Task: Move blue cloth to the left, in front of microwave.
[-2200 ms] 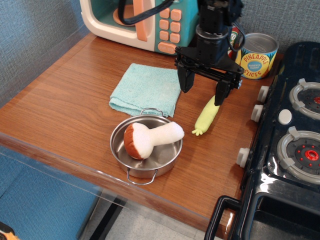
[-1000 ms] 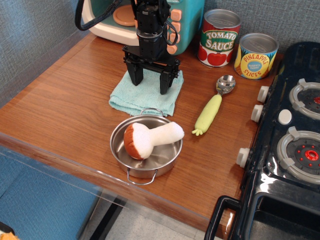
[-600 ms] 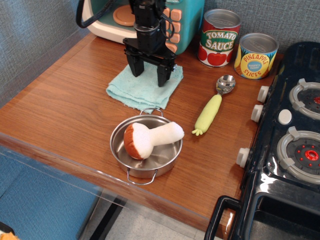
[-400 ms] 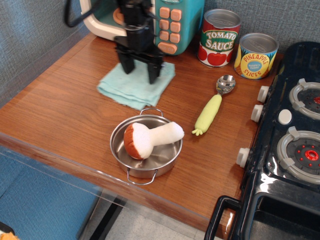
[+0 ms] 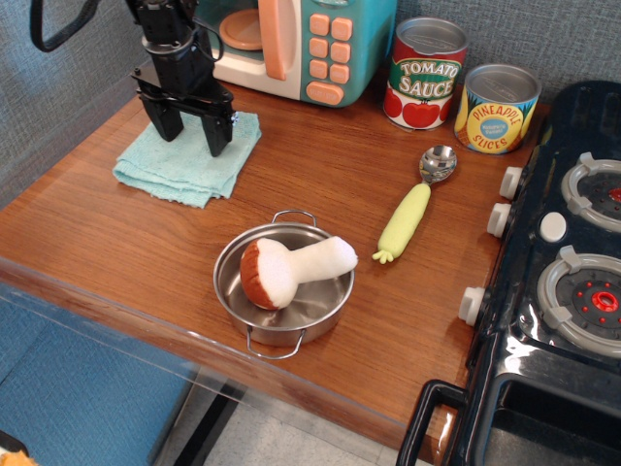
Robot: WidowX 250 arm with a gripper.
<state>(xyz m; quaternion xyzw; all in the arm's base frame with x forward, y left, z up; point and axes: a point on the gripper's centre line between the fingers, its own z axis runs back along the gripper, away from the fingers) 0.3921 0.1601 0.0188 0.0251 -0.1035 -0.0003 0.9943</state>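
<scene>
The light aqua-blue cloth point(image 5: 179, 170) lies flat on the wooden counter at the far left, in front of the left end of the cream and teal microwave point(image 5: 325, 44). My gripper point(image 5: 190, 142) stands upright over the cloth's back half. Its two black fingers point(image 5: 214, 136) are spread apart, and their tips rest on the cloth. Nothing is held between them. The part of the cloth under the fingers is hidden.
A steel pot point(image 5: 233, 291) with a plush mushroom point(image 5: 291, 270) in it sits at the front middle. A yellow-handled spoon point(image 5: 408, 216) lies to its right. Tomato sauce point(image 5: 425, 74) and pineapple point(image 5: 498, 109) cans stand at the back. A black toy stove point(image 5: 568, 282) fills the right side. A clear wall point(image 5: 87, 340) guards the front edge.
The gripper came from the right, set its open fingers on the cloth, and slid left with it. The cloth moved from beside the pot to the far left, before the microwave.
</scene>
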